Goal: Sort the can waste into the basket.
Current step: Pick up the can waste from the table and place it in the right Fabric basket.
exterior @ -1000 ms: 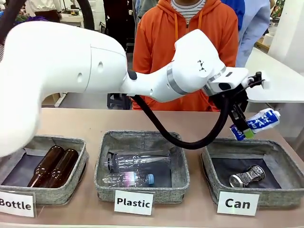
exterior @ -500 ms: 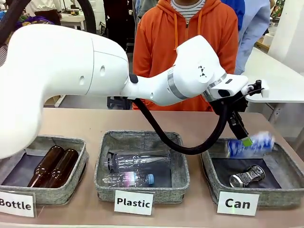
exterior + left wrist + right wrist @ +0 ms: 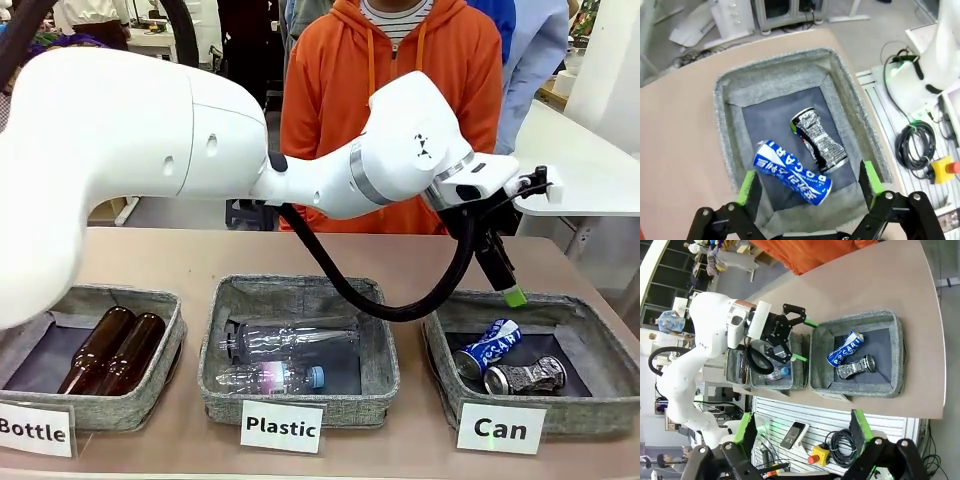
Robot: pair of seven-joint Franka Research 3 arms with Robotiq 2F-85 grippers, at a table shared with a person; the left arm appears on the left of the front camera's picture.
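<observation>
The grey basket (image 3: 600, 345) with the "Can" sign (image 3: 500, 428) stands at the table's right. Inside it a blue can (image 3: 487, 349) with white lettering lies beside a dented silver can (image 3: 525, 377), the two touching. My left gripper (image 3: 510, 290) hangs above the basket, open and holding nothing. In the left wrist view, its green pads (image 3: 749, 187) stand wide apart over the blue can (image 3: 792, 172) and the silver can (image 3: 818, 141). My right gripper (image 3: 804, 432) is open, far off the table's side, looking at the basket (image 3: 815, 355).
A "Plastic" basket (image 3: 225, 300) with clear bottles stands in the middle. A "Bottle" basket (image 3: 165, 345) with two brown bottles stands at the left. A person in an orange hoodie (image 3: 390, 60) stands at the far side. A black cable (image 3: 400, 305) loops under my left arm.
My left gripper opened and let go of the blue can. The can dropped into the basket and now lies beside the silver can, which shifted slightly right.
</observation>
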